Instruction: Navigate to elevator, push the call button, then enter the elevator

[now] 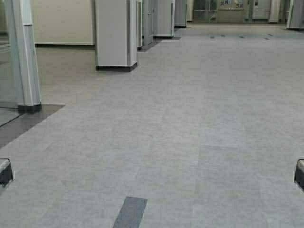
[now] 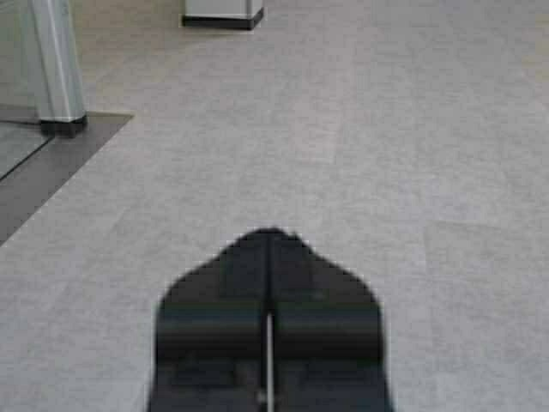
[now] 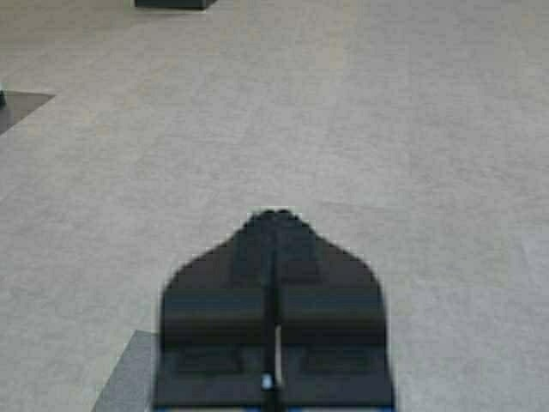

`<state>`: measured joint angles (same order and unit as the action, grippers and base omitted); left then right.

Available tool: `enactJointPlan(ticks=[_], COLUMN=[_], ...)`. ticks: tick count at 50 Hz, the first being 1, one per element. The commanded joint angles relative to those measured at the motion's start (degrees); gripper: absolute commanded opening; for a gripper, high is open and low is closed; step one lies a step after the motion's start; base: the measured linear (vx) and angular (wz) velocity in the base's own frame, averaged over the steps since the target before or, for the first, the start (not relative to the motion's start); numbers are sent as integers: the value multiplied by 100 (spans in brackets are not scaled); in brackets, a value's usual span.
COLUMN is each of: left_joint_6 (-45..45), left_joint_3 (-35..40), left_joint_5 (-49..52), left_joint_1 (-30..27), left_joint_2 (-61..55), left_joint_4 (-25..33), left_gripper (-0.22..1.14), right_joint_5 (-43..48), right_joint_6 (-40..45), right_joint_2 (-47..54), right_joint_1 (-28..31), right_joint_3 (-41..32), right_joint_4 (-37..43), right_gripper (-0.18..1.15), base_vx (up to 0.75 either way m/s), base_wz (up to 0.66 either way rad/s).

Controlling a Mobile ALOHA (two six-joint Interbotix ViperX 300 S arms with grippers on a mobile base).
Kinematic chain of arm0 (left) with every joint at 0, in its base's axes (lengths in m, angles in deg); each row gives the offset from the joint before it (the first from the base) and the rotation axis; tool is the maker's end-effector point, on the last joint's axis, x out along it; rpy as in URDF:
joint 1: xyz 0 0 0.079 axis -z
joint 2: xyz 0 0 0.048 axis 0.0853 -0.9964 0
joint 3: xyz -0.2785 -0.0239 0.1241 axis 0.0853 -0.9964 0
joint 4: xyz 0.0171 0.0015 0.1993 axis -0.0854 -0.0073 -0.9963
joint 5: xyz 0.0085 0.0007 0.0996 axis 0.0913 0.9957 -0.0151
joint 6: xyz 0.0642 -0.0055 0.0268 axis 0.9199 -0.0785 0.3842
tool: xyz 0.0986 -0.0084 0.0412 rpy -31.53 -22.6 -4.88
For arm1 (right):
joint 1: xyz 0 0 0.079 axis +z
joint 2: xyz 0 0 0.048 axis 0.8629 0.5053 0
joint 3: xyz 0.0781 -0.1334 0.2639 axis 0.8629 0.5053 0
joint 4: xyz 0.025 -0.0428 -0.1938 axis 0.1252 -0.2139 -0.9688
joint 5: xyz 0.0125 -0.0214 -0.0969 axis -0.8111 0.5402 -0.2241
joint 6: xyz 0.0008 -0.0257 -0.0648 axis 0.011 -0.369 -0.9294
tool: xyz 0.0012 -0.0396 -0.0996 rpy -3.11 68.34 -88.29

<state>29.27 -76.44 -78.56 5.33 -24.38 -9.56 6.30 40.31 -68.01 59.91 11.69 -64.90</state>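
The elevator and the call button are not in view. I face a wide hall with a grey tiled floor point(image 1: 190, 123). My left gripper point(image 2: 270, 232) is shut and empty, held low over the floor; a part of that arm shows at the left edge of the high view point(image 1: 4, 172). My right gripper point(image 3: 274, 213) is shut and empty, also held low over the floor; a part of that arm shows at the right edge of the high view point(image 1: 299, 173).
A square white pillar point(image 1: 116, 34) with a dark base stands ahead left. A steel post point(image 1: 23, 54) of a glass partition stands at the near left on a dark floor strip point(image 1: 23, 124). More pillars point(image 1: 164, 18) line the far left. A dark tile point(image 1: 130, 212) lies close ahead.
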Motion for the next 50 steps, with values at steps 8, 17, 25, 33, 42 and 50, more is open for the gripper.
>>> enactJointPlan(ticks=[8,17,25,33,42,50], left_joint_6=[-53,-18,-9,-53,-62,-26], left_joint_3=[62,-26,-53,-53,-18,-35], left_joint_5=[-44,-193,-290,-290,-308,-316], left_joint_1=[0,0,0,0,0,0], left_joint_2=[158,123,53,-132,-114,-105], left_joint_4=[0,-18,-26,-35,-35,-35], left_gripper=[2,2,2,2,2,2], right_joint_5=[53,70,123,123,123,123], right_joint_6=[35,35,26,26,18,9], right_joint_2=[-246,-290,-290,-281,-281,-281], right_joint_1=[9,9,9,9,9,9], right_joint_3=[-53,-35,-26,26,35,62], right_joint_4=[9,0,9,9,9,9], right_gripper=[5,5,5,5,5,5], base_vx=[34,41,46,55,56,59], base_wz=[-12,-7,2,9,4,-9])
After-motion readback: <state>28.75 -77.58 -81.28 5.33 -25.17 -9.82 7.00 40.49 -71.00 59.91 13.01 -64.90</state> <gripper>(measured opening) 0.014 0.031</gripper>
